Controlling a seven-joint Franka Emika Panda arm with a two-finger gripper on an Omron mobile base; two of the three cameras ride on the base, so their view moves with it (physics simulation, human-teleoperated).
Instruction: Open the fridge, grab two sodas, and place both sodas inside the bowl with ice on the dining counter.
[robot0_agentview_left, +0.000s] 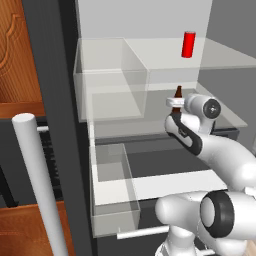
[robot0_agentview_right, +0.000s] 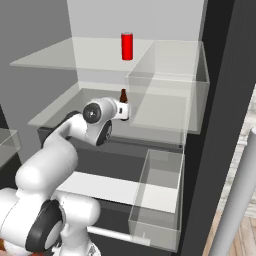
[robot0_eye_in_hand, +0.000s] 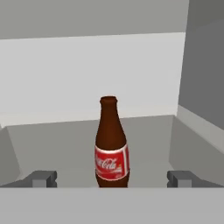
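Standing upright, glossy brown bottle (robot0_eye_in_hand: 111, 144) with red label, gripper (robot0_eye_in_hand: 112, 179) fingers spread wide either side, clear shelf

The brown bottle (robot0_agentview_left: 178, 93) shows its neck and a bit of its lower body in both base views — the gripper (robot0_eye_in_hand: 112, 179) covers the rest; the hand view's grey band cuts off its foot.

- Red-brown wooden cabinet panelling (robot0_agentview_left: 15, 55) is seen at nine to eleven o'clock of the left base view, with a carved curve in its face.
- More of the same wood (robot0_agentview_left: 22, 230) is seen at seven o'clock.
- A pale plank floor (robot0_agentview_right: 240, 240) is seen at five o'clock of the right base view.
- A flat grey wall (robot0_agentview_right: 30, 30) is seen at ten o'clock there.
- Everything is evenly lit, without hard shadows.
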